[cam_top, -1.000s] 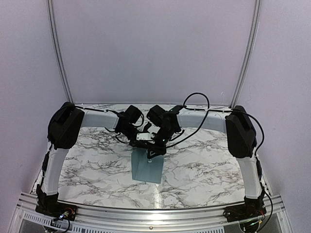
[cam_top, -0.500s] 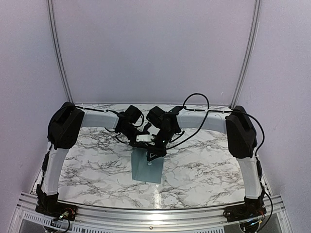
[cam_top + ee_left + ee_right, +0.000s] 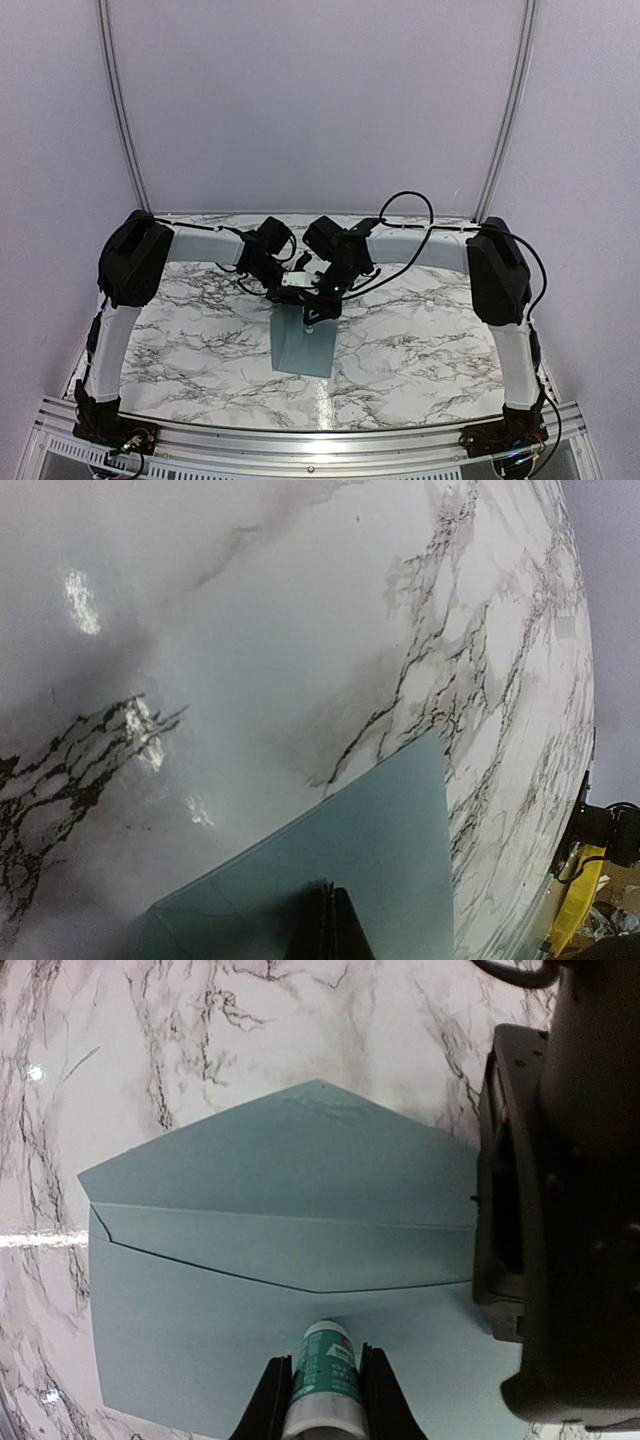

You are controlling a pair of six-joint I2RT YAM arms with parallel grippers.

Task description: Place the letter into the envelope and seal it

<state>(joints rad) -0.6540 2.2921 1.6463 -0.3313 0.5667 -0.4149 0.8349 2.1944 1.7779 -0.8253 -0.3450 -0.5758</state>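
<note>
The blue-grey envelope [image 3: 305, 350] lies flat on the marble table [image 3: 430, 340], and its triangular flap [image 3: 300, 1150] is open, pointing away from the pocket. My right gripper [image 3: 325, 1360] is shut on a green glue stick [image 3: 322, 1385], whose white tip touches the envelope [image 3: 200, 1330] just below the pocket's V-shaped edge. My left gripper [image 3: 330, 920] is shut with nothing between its fingers, and its tips rest on the envelope [image 3: 390, 840]. In the top view both grippers, left [image 3: 285, 292] and right [image 3: 315, 312], meet over the envelope's far end. The letter is not in view.
The left arm's dark wrist [image 3: 560, 1210] stands close beside the glue stick at the envelope's far end. Cables [image 3: 405, 215] loop above the right arm. The table's metal front rail [image 3: 320, 440] runs along the near edge.
The right gripper with the glue stick dipped slightly toward the near side and came back. The envelope and the left gripper have not moved.
</note>
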